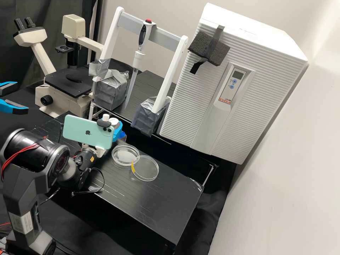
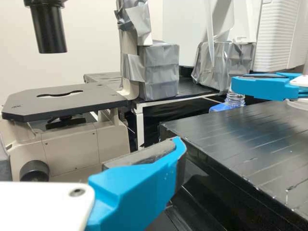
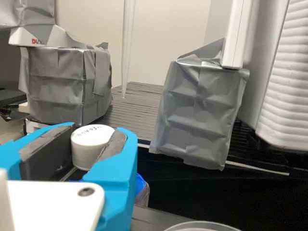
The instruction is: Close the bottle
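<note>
My right gripper [image 1: 118, 129] sits at the back left corner of the raised black platform [image 1: 152, 198], partly hidden behind the mint phone [image 1: 88, 131] mounted on its arm. It is shut on a white cap [image 3: 90, 138], which stands upright between the blue fingers [image 3: 115, 159]. Just under the cap is the clear bottle [image 2: 234, 99] with a blue part [image 3: 139, 185] at its neck; I cannot tell whether cap and bottle touch. My left gripper [image 1: 10, 95] is open at the far left, by the microscope, with nothing in it. One of its fingers [image 2: 144, 178] points toward the platform.
Two clear petri dishes [image 1: 125, 154] [image 1: 145, 168] lie on the platform in front of the right gripper. A microscope [image 1: 60, 88] stands at the back left. Behind are a pipette [image 1: 136, 67] on a white stand with taped weights [image 1: 110, 88], and a large white machine [image 1: 230, 81].
</note>
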You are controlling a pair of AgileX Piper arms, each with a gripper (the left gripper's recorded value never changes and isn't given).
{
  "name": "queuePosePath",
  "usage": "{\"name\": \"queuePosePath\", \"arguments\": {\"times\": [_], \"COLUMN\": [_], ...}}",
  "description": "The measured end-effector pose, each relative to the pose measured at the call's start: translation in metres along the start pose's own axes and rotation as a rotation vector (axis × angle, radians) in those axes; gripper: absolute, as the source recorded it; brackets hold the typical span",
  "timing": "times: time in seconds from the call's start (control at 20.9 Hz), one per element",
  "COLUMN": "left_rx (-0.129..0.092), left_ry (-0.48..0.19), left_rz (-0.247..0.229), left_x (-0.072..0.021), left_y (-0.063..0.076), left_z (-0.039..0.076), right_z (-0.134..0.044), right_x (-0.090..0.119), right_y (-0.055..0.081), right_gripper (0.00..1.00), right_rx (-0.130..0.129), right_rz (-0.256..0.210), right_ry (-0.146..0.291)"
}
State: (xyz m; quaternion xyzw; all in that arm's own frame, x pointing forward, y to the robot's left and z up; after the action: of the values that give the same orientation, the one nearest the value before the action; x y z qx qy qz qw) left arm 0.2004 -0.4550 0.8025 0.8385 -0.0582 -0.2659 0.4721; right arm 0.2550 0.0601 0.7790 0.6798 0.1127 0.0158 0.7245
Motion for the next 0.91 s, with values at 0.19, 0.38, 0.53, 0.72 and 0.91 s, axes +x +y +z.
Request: {"name": "queuePosePath", "arguments": {"times": [0.19,0.38,0.53,0.72,0.91], "left_rx": [0.0,0.0,0.0,0.0,0.001], "left_ry": [0.0,0.0,0.0,0.0,0.002], "left_rz": [0.0,0.0,0.0,0.0,0.002], "left_x": [0.0,0.0,0.0,0.0,-0.0003], "left_y": [0.0,0.0,0.0,0.0,0.0004], "left_z": [0.0,0.0,0.0,0.0,-0.0002], "right_z": [0.0022,0.0018,0.0005,-0.0011,-0.0022], "right_x": [-0.0033,-0.0033,-0.0011,0.0017,0.0041], "right_y": [-0.0028,-0.0031,-0.0011,0.0012,0.0026], "right_gripper": [0.0,0.0,0.0,0.0,0.0], "right_rx": [0.001,0.004,0.006,0.006,0.005], "right_rz": [-0.011,-0.01,0.0,0.009,0.01], "right_ry": [-0.011,-0.012,-0.007,-0.001,-0.001]}}
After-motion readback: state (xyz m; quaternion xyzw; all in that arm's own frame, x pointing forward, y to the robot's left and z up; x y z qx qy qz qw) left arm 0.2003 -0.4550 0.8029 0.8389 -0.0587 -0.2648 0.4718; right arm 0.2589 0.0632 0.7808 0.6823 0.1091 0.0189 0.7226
